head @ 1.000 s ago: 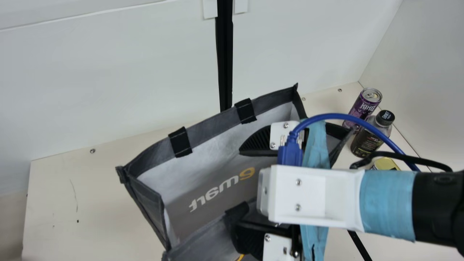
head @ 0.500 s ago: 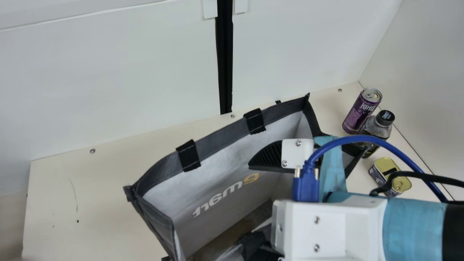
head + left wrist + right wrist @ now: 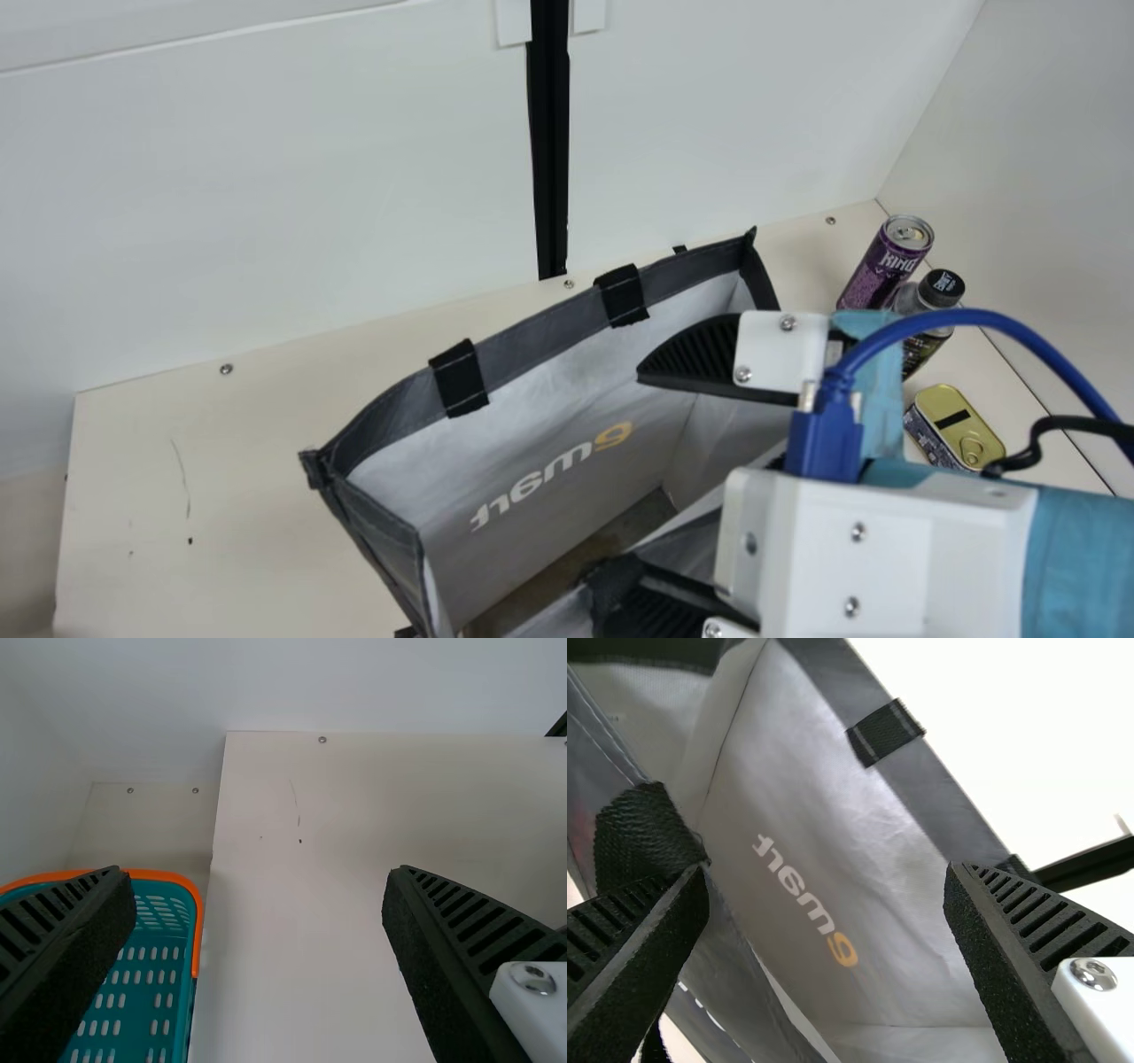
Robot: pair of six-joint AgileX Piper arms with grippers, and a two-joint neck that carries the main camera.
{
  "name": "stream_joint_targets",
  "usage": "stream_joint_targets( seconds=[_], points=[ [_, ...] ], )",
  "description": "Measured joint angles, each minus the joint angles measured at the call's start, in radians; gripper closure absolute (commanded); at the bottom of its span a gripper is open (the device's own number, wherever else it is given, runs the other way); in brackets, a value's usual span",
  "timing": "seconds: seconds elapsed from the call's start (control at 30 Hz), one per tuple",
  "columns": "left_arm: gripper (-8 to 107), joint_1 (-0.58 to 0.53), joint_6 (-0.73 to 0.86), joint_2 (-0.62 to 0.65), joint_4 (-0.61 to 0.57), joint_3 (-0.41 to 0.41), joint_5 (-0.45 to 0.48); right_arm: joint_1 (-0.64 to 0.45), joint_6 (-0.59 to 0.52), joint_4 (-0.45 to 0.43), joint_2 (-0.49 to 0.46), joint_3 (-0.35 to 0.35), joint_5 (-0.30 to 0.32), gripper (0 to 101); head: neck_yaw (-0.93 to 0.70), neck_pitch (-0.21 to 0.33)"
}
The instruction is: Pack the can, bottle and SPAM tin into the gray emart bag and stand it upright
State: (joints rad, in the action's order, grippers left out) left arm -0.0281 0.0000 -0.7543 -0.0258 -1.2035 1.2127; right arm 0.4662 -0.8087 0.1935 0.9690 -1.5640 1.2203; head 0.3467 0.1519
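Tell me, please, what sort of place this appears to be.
Probably a robot test cell: white panels back a cream table, and the right gripper is at an open bag, with a blue cable looping beside it.

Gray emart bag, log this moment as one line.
Gray fabric bag: standing, mouth open | black right hand: open, at mouth | purple metal can, black-capped bottle, gold-lidded tin: outside

"emart" reads backwards inside the gray bag (image 3: 532, 408), with lettering on can (image 3: 880, 268) and bottle (image 3: 923, 349).
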Motion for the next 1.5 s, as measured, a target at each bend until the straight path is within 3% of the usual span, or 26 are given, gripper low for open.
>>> stream_joint_targets(
  seconds=[0.67,0.97,1.27,1.5],
  points=[
    [9,0.000,0.000,0.000,0.000,0.000,0.000,0.038,0.093,-0.095,0.016,-0.184,0.001,6,0.002,0.000],
    [9,0.000,0.000,0.000,0.000,0.000,0.000,-0.063,0.095,-0.118,0.056,-0.275,0.000,6,0.000,0.000],
    [9,0.000,0.000,0.000,0.000,0.000,0.000,-0.240,0.041,-0.017,0.115,-0.345,-0.001,6,0.000,0.000],
    [9,0.000,0.000,0.000,0.000,0.000,0.000,-0.425,-0.043,0.122,0.174,-0.374,-0.001,6,0.002,0.000]
  ],
)
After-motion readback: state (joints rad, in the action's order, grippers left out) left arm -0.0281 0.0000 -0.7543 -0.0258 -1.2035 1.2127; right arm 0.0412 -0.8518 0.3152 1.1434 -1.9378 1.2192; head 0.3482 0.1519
